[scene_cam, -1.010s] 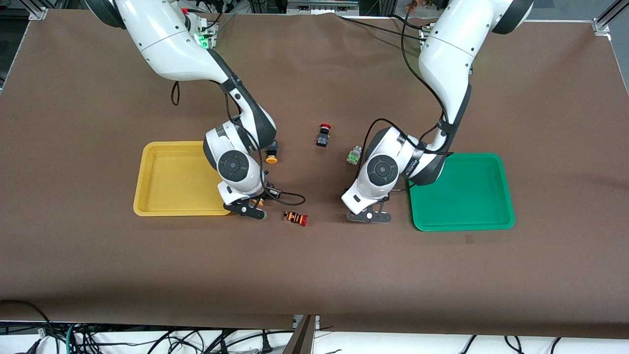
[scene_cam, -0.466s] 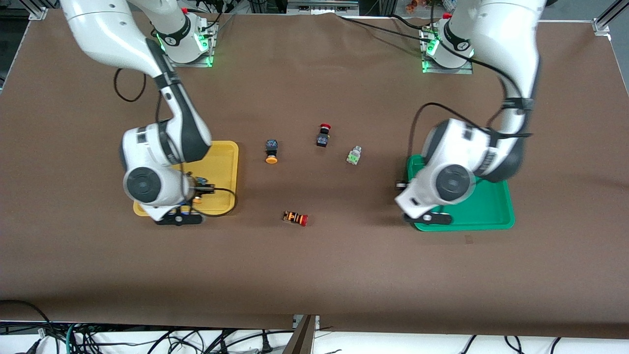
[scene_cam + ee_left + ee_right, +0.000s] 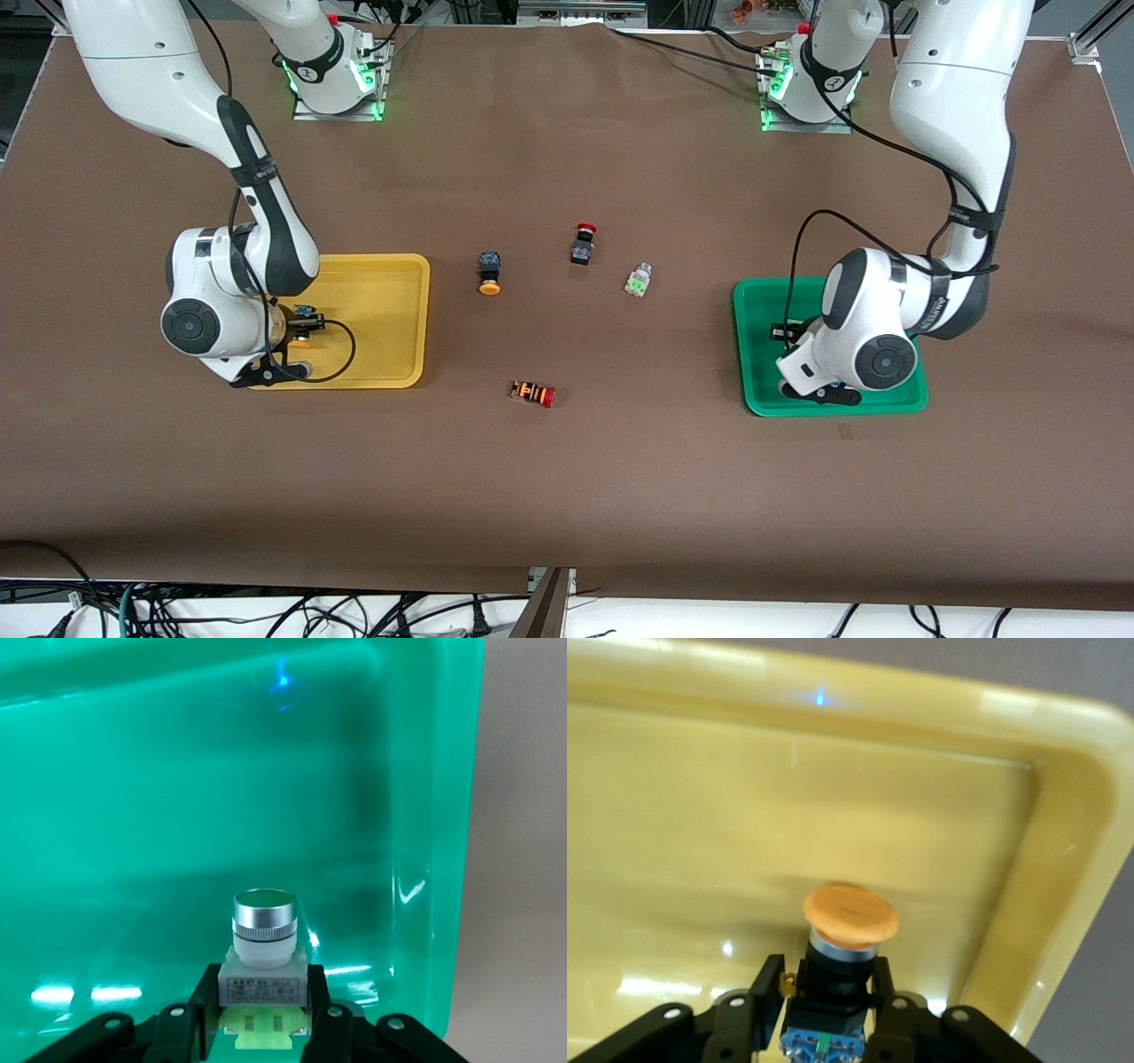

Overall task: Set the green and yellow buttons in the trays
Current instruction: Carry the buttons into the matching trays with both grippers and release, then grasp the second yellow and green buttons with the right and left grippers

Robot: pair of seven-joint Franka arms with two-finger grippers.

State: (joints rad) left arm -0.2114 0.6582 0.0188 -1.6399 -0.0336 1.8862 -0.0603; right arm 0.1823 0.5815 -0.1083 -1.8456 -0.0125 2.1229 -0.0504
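A brown cloth covers the surface [image 3: 567,496], with the two arm bases standing along its upper edge in the front view. Toward the right arm's end lies the yellow tray [image 3: 381,292], and the right gripper [image 3: 282,365] hangs over its corner, clenched on a yellow-capped button [image 3: 849,917] that is held just above the tray floor. In the middle of the surface three buttons lie apart: a second yellow-capped button [image 3: 489,273], a red-capped black button [image 3: 583,245], and a light-green-capped button [image 3: 637,280]; nearer the front camera lies a red-capped striped button [image 3: 533,392]. Toward the left arm's end sits the green tray [image 3: 753,354], where the left gripper [image 3: 819,390] grasps a green button [image 3: 264,943] over the tray floor.

By my reading, nothing is yet set down: two buttons are carried and about to be released, and two wait on the cloth, so the task stands near its half.

The front view hides the carried green button under the wrist and shows the carried yellow-capped one only in part; only the wrist views show them clamped and upright. The wrist views show none of the loose buttons.
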